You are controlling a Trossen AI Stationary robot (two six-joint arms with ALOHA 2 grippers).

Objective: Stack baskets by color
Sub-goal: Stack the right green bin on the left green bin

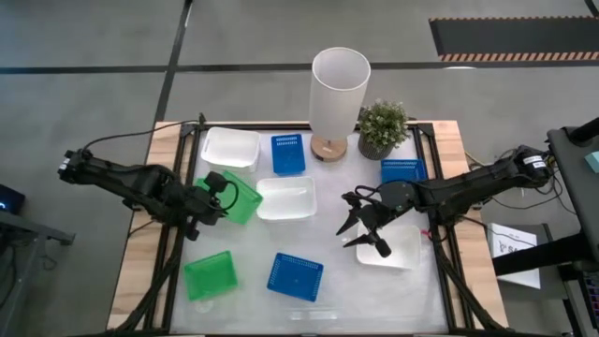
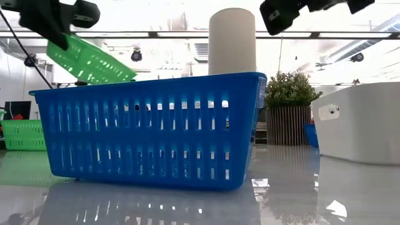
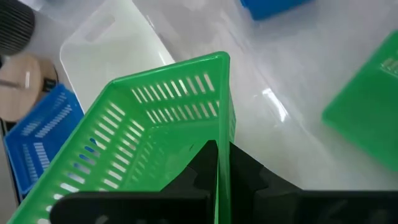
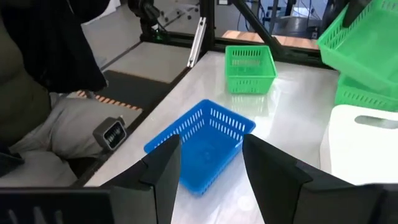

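Observation:
My left gripper (image 1: 215, 194) is shut on a green basket (image 1: 241, 198) at the table's left middle. The low view shows this green basket (image 2: 90, 60) raised and tilted. In the right wrist view a second green basket (image 4: 367, 96) sits right under it. My right gripper (image 1: 363, 229) hovers open and holds nothing, at the inner edge of a white basket (image 1: 398, 251) on the right. Past its fingers a blue basket (image 4: 202, 146) stands on the near part of the table. A third green basket (image 1: 211, 276) rests at the near left. My left gripper pinches one upright wall of the green basket (image 3: 222, 127), with one finger (image 3: 198, 171) inside the basket and the other (image 3: 252, 174) outside. The fingers slant downward from the table's left side. The basket is lifted clear and tilted.
A white basket (image 1: 229, 147) and a blue one (image 1: 288, 154) stand at the far left, another white one (image 1: 285, 198) sits mid-table, and a blue one (image 1: 402, 170) is at the far right. The tall white lamp (image 1: 339, 94) and the potted plant (image 1: 382, 126) stand at the far edge.

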